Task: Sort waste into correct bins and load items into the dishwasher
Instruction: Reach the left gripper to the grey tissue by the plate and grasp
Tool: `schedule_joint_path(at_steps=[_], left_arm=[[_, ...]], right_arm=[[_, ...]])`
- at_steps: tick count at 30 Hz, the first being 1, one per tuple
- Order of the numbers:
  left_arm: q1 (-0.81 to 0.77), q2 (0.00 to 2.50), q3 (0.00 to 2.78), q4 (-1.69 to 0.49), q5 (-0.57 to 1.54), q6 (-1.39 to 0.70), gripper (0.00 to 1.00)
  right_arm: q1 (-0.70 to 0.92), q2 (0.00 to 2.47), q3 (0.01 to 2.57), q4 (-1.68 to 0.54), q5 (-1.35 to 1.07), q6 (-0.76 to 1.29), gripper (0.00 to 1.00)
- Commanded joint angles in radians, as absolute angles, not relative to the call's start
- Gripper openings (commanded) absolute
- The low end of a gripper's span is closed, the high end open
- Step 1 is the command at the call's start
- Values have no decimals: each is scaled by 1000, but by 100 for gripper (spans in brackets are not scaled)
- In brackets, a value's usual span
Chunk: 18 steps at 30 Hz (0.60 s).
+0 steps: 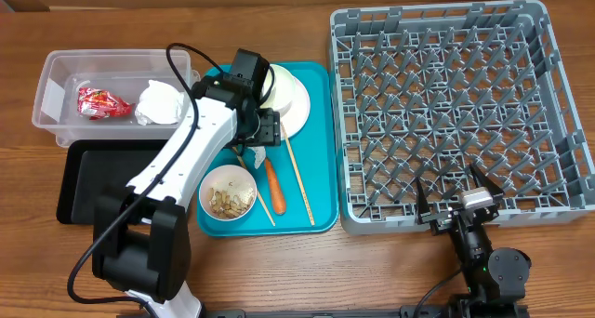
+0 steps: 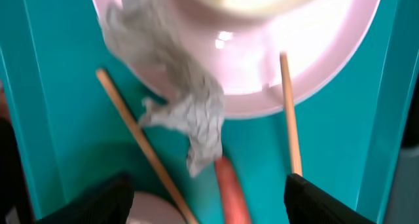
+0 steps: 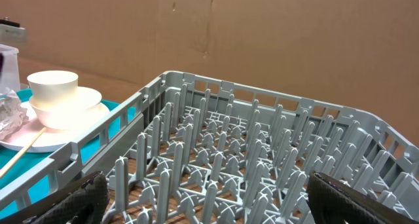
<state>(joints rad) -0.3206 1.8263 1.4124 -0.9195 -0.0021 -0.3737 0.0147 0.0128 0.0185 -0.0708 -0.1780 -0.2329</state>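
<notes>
One carrot point(image 2: 232, 191), two chopsticks point(image 2: 289, 112) and one paper wad point(image 2: 196, 116) share the tray point(image 2: 65, 119).

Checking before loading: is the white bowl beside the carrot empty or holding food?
Holding food: the bowl has beige scraps lying inside, seen overhead.

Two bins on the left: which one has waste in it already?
The clear tub at the back left: it holds the red wrapper and a crumpled white paper. The black tray in front of it shows no waste where visible.
</notes>
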Motion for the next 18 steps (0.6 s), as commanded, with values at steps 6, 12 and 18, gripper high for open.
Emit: schedule_joint_path(at_steps=[6, 12, 18], left_arm=[[-322, 1833, 1313, -791, -54, -435, 71], [-322, 1833, 1243, -677, -56, -435, 70], [-322, 1833, 1204, -596, -86, -434, 68]], right_arm=[[19, 5, 8, -66, -173, -225, 100], [19, 5, 8, -66, -173, -225, 100], [19, 5, 8, -66, -173, -225, 100]])
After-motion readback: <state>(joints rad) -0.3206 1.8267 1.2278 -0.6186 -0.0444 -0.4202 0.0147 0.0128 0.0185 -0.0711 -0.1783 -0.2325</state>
